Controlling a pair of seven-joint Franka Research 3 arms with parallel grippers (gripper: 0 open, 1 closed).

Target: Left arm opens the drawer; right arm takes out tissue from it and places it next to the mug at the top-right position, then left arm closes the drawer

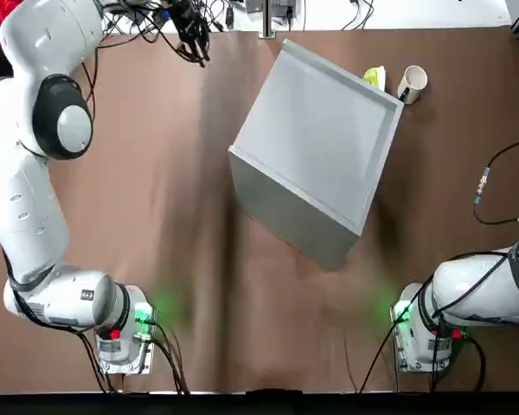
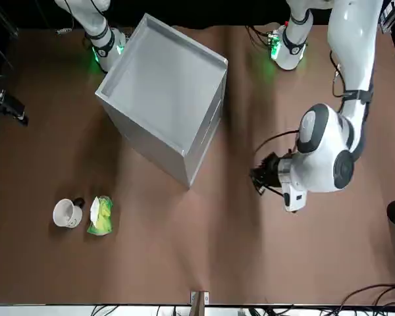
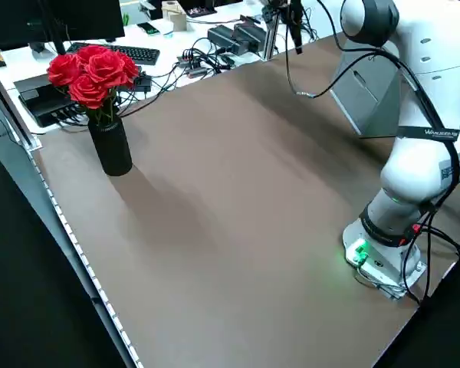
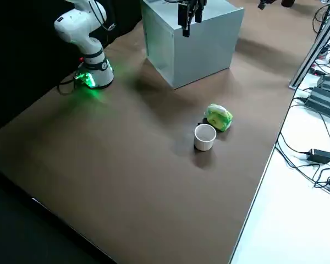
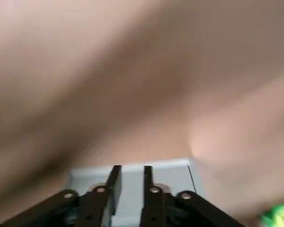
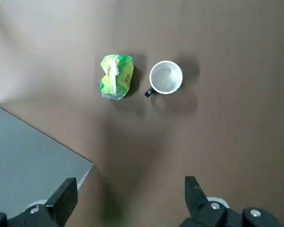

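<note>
The grey cabinet (image 1: pixel 320 138) stands mid-table with its drawer (image 2: pixel 207 135) pushed in flush. At the far right, the yellow-green tissue (image 1: pixel 374 78) lies on the table beside the white mug (image 1: pixel 413 82), just apart from it. My left gripper (image 1: pixel 199 47) hovers near the far edge, beside the cabinet. Its fingers (image 5: pixel 114 182) stand a narrow gap apart and hold nothing. My right gripper (image 6: pixel 128 189) is wide open and empty, high above the table. It looks down on the tissue (image 6: pixel 116 76), the mug (image 6: pixel 165 78) and a cabinet corner.
A black vase of red roses (image 3: pixel 100 100) stands at the table's left edge. Cables and a keyboard (image 3: pixel 126 52) lie beyond the far edge. Bare brown table (image 1: pixel 156 216) stretches left of the cabinet.
</note>
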